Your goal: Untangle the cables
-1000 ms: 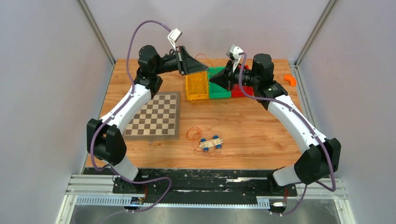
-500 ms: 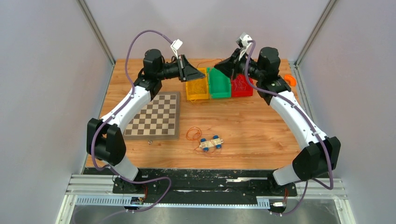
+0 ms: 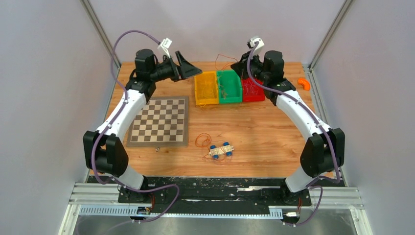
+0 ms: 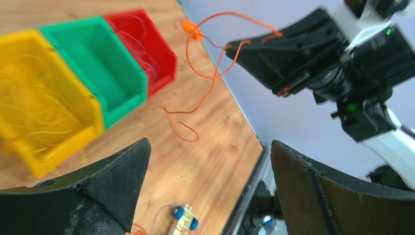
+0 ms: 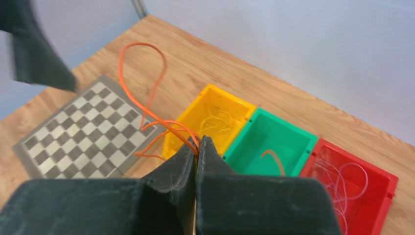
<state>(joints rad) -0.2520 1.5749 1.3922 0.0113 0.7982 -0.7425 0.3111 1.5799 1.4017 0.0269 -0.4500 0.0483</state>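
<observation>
Low in the overhead frame, an orange cable coil [image 3: 202, 140] lies beside the toy car [image 3: 220, 150]. Farther up, the right gripper [image 5: 198, 145] pinches a looping orange cable [image 5: 164, 123] near the bins [image 3: 229, 101]; the left gripper [image 4: 209, 146] gapes wide, released.

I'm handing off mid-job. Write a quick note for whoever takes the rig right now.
Left gripper: open, empty, beside the yellow bin.
Right gripper: fingers shut on an orange cable, held above the bins with its loops hanging free.
Done: yellow cables in the yellow bin, thin cables in the red bin, nothing in the green bin.
Left: place the held cable; an orange loop lies on the table by the toy car.
</observation>
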